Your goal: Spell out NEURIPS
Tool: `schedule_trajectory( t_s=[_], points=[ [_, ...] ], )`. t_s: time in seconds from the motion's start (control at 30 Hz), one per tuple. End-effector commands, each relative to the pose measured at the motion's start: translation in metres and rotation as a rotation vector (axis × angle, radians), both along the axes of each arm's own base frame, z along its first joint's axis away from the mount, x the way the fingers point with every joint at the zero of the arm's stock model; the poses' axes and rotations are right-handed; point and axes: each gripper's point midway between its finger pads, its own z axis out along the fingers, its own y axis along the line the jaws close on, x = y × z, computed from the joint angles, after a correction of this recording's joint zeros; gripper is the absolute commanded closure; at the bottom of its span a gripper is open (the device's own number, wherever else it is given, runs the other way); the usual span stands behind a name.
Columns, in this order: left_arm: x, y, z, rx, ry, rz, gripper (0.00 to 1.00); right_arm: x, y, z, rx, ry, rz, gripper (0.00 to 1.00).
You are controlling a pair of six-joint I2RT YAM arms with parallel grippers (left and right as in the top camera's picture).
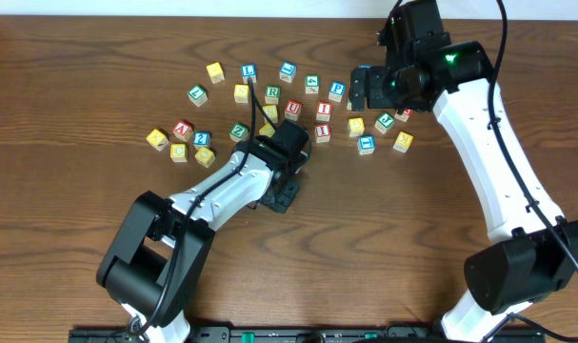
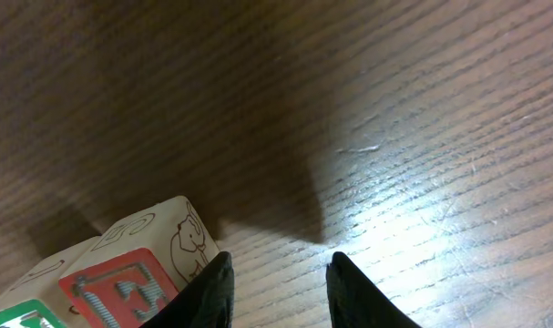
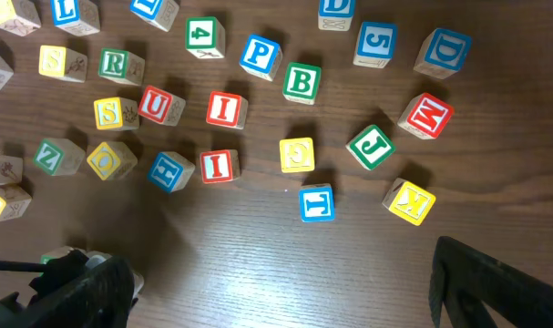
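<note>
Cubes (image 3: 224, 108) are judged light, stiff, smooth; opposite flat faces should be pinched. E cube (image 2: 121, 290) is seen just left of left gripper (image 2: 278, 292), narrowly parted, empty. Right gripper (image 3: 281, 278) is spread wide, empty.

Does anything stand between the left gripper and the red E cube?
Nothing visible does. The red E cube lies directly beside the left gripper, at the outer side of one finger, with no other cube between them. It is outside the open jaws, where only bare table shows.
</note>
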Motion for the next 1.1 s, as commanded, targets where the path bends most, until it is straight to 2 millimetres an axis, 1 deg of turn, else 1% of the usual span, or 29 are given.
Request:
schedule_trajectory(
  t_s=[0.0, 0.17, 0.23, 0.33, 0.37, 0.47, 0.53, 0.63, 0.7, 0.8, 0.93, 1.07],
  points=[
    [0.002, 0.004, -0.001, 0.022, -0.011, 0.002, 0.67, -0.001, 0.006, 0.012, 0.006, -0.03, 0.025, 0.01],
    [0.007, 0.001, 0.003, 0.007, -0.024, 0.04, 0.67, -0.001, 0.006, 0.012, 0.006, -0.03, 0.025, 0.01],
    [0.015, -0.006, 0.011, -0.022, -0.044, 0.095, 0.67, -0.001, 0.006, 0.012, 0.006, -0.03, 0.025, 0.01],
    [0.025, -0.022, 0.024, -0.109, -0.05, 0.193, 0.67, -0.001, 0.006, 0.012, 0.006, -0.03, 0.025, 0.01],
    [0.028, -0.028, 0.025, -0.141, -0.051, 0.234, 0.67, -0.001, 0.006, 0.012, 0.006, -0.03, 0.025, 0.01],
    [0.033, -0.031, 0.025, -0.167, -0.056, 0.311, 0.67, -0.001, 0.006, 0.012, 0.005, -0.03, 0.025, 0.01],
    [0.033, -0.028, 0.021, -0.153, -0.056, 0.323, 0.67, -0.001, 0.006, 0.012, 0.006, -0.03, 0.025, 0.01],
    [0.034, -0.016, 0.014, -0.097, -0.071, 0.405, 0.67, -0.001, 0.006, 0.012, 0.006, -0.03, 0.025, 0.01],
    [0.034, -0.013, 0.01, -0.085, -0.072, 0.433, 0.67, -0.001, 0.006, 0.012, 0.006, -0.03, 0.025, 0.01],
    [0.035, -0.011, 0.009, -0.08, -0.077, 0.45, 0.67, -0.001, 0.006, 0.012, 0.006, -0.03, 0.025, 0.01],
    [0.038, -0.005, 0.01, -0.057, -0.104, 0.51, 0.67, -0.001, 0.006, 0.012, 0.005, -0.03, 0.025, 0.01],
    [0.038, -0.004, 0.01, -0.056, -0.106, 0.518, 0.67, -0.001, 0.006, 0.012, 0.005, -0.03, 0.025, 0.01]
  ],
)
